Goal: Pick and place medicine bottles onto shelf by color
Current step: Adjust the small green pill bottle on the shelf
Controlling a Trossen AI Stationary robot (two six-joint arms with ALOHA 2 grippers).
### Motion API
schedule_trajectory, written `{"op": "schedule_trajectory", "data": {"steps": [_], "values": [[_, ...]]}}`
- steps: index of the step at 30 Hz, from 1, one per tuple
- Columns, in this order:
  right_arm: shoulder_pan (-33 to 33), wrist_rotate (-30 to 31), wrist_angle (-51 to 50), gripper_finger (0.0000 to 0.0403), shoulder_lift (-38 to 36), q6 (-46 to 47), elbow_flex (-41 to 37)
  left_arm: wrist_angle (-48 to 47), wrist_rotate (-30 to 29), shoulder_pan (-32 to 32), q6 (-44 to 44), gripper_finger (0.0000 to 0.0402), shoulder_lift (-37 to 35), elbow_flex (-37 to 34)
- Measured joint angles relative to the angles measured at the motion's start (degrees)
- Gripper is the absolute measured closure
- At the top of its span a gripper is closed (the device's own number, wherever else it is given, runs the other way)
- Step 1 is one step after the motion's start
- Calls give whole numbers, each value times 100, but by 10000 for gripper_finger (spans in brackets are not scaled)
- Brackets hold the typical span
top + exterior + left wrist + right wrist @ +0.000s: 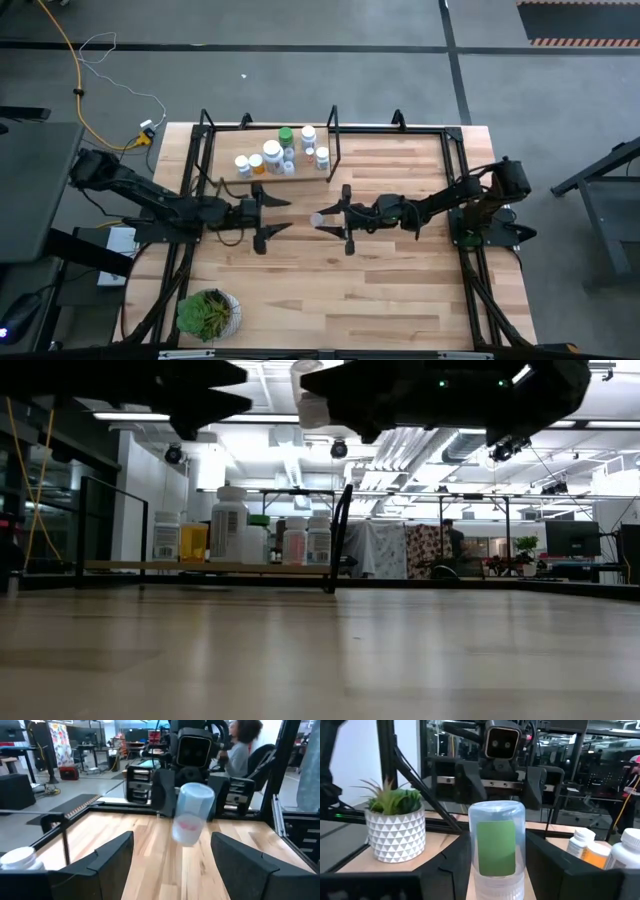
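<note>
My right gripper (326,217) is shut on a small translucent white bottle (317,217), high over the table's middle. This bottle carries a green label in the right wrist view (496,847) and hangs at the top of the low view (308,398). My left gripper (284,216) is open and faces it from the left, a short gap away; its fingers (112,857) frame the bottle (192,815). Several other bottles (272,155), white, one green and one orange, stand on the shelf (200,567) at the far edge. My right gripper pinches the bottle between its two fingers, one on each side of its wall (472,855). The fingers come level from the table's right. The bottle stands about upright in the hold, its ribbed white end (497,887) down, lifted clear of the table.
A potted plant (208,312) stands at the near left corner. Black frame rods (333,140) rise around the shelf and along the table's edges. A person (240,745) sits beyond the table's right side. Bare wood lies below both grippers.
</note>
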Motion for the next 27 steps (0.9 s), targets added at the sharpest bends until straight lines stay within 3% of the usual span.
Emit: {"op": "schedule_trajectory", "data": {"steps": [11, 17, 27], "values": [[2, -42, -236, 254, 175, -3, 272, 37, -61, 67, 271, 145, 1187, 740], [15, -87, -250, 254, 164, 16, 261, 648, -149, 51, 351, 145, 1620, 837], [11, -62, -154, 254, 150, 14, 263, 1224, -579, -196, 673, 145, 1680, 837]]}}
